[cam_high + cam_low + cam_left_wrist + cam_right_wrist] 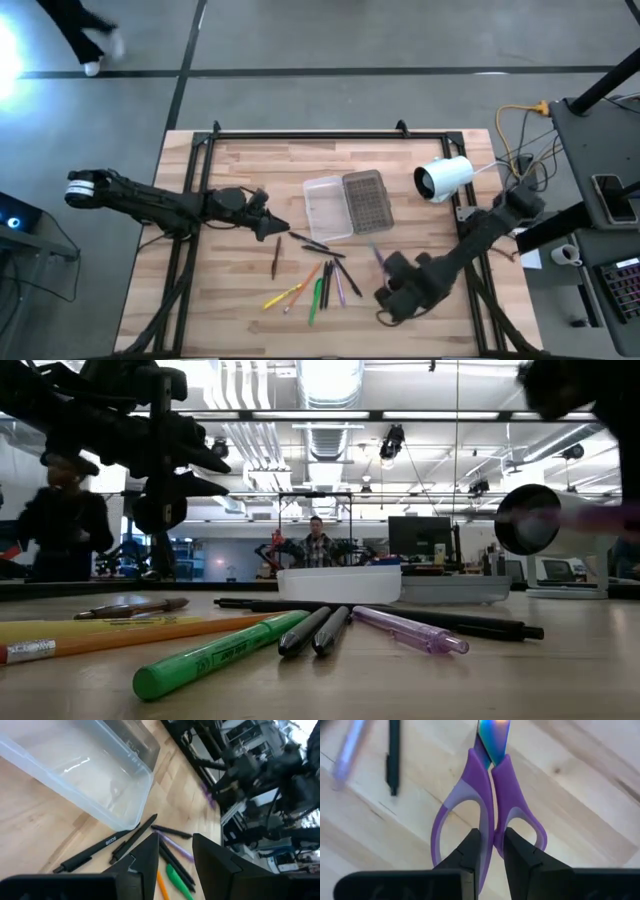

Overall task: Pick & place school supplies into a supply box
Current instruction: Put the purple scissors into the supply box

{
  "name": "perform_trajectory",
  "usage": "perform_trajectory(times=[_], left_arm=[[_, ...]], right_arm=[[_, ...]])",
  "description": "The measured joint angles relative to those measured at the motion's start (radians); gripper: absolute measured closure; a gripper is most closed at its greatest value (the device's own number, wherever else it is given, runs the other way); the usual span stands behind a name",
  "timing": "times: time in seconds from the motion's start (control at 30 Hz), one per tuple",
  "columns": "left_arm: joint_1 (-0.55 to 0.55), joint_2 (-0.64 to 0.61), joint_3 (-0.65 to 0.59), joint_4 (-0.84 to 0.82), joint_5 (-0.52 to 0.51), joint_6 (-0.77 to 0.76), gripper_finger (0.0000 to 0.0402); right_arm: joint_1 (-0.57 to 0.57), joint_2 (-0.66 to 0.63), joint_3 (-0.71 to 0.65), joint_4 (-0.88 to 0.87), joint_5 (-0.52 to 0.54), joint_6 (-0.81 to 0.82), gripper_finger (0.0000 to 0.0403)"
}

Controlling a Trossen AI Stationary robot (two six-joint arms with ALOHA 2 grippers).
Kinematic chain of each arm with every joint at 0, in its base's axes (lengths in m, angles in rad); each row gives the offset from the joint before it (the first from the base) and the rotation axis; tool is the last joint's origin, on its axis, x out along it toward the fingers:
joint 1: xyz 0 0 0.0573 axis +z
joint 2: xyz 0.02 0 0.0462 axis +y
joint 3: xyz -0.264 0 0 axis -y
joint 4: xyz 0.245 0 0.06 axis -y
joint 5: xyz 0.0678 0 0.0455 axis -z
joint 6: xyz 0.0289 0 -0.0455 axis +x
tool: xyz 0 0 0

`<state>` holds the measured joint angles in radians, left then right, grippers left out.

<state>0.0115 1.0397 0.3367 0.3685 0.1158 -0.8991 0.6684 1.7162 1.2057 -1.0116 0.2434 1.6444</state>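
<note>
The scissors [490, 805] are sitting between the right gripper [493, 851] fingers, which are pinching the two smooth purple plastic handle loops where they meet; the short blades are showing an iridescent blue-green sheen and are pointing straight away from the wrist, along the gripper's own line. In the high view the right gripper [395, 290] is hanging over the near right part of the wooden table [230, 300], with the scissors [378, 257] poking out toward the box [345, 205], whose long axis is running front to back. The box is lying open near the table's middle: a smooth, translucent rectangular tray [328, 208] on the left and a greyish, dotted lid [364, 200] hinged flat just beside it on the right. The left gripper [272, 228] is hovering just left of the tray with its fingers parted and nothing between them. Thin, round-barrelled pens are lying fanned on the planks in front of the box: a black pen [312, 243] nearest the tray, lying slantwise, a dark red pencil [275, 258] to the left pointing front to back, then yellow [283, 297], orange [304, 283], green [318, 299] and pale purple [339, 288] ones, converging toward the box. A glossy white cylindrical camera [443, 177] is standing right of the lid.
</note>
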Motion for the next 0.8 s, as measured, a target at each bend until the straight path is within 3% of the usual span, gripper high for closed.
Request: perform_trajectory(times=[0.2, 0.4, 0.63, 0.8], left_arm=[[-0.007, 0.000, -0.006, -0.007, -0.002, 0.032, 0.0297], [-0.007, -0.002, -0.007, -0.014, -0.002, 0.057, 0.0297], [-0.039, -0.080, 0.034, -0.014, -0.020, 0.059, 0.0297], [-0.062, -0.192, 0.123, -0.050, -0.065, 0.171, 0.0297]], right_arm=[[-0.111, -0.152, -0.048, 0.012, 0.083, 0.084, 0.0357], [-0.349, -0.203, -0.131, 0.351, 0.073, -0.166, 0.0357], [-0.615, -0.110, -0.106, 0.561, -0.083, -0.478, 0.0357], [-0.727, 0.029, -0.028, 0.573, -0.193, -0.614, 0.0357]])
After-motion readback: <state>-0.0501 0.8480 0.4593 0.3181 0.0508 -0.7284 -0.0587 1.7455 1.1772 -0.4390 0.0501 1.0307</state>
